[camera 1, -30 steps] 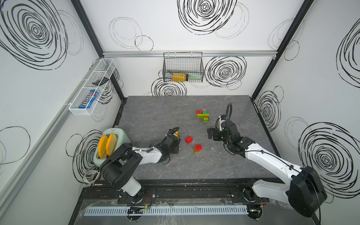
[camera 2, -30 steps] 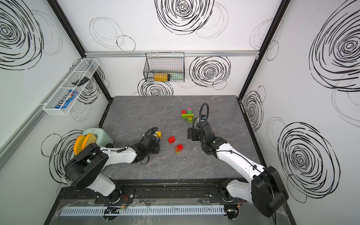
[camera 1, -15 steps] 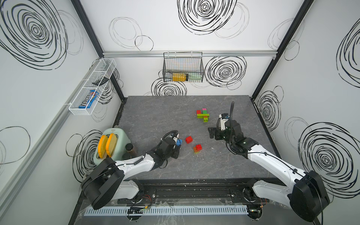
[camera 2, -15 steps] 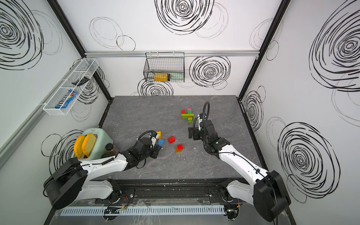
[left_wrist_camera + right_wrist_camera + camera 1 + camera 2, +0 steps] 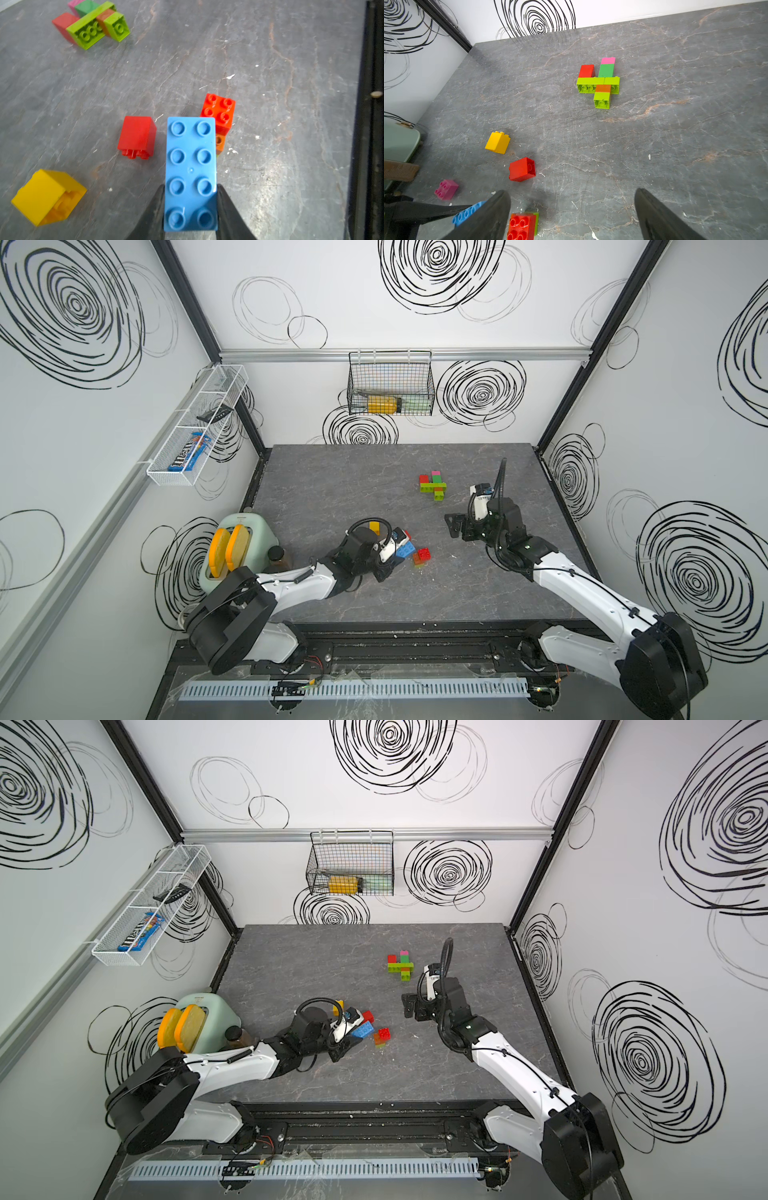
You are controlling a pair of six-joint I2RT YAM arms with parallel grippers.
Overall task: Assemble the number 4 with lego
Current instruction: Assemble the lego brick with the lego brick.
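Observation:
My left gripper (image 5: 190,188) is shut on one end of a blue eight-stud lego brick (image 5: 190,158), held just above the table. It shows in both top views (image 5: 405,549) (image 5: 360,1029). Just past its far end stands a red brick (image 5: 220,113) stacked on orange and lime pieces. A second red brick (image 5: 137,135) and a yellow one (image 5: 47,196) lie tipped over nearby. A joined figure of lime, red, pink, green and orange bricks (image 5: 432,487) (image 5: 600,83) lies further back. My right gripper (image 5: 571,192) (image 5: 455,524) hovers open and empty between the figure and the loose bricks.
A pink brick (image 5: 446,189) lies to the left of the loose bricks. A mint toaster (image 5: 245,539) and a brown bottle (image 5: 277,558) stand at the table's left edge. A wire basket (image 5: 390,383) hangs on the back wall, a white shelf (image 5: 195,427) on the left wall.
My left arm has stretched out lower and carried the blue brick rightward, up to the stacked red brick. The right gripper has stayed open and has hardly moved.

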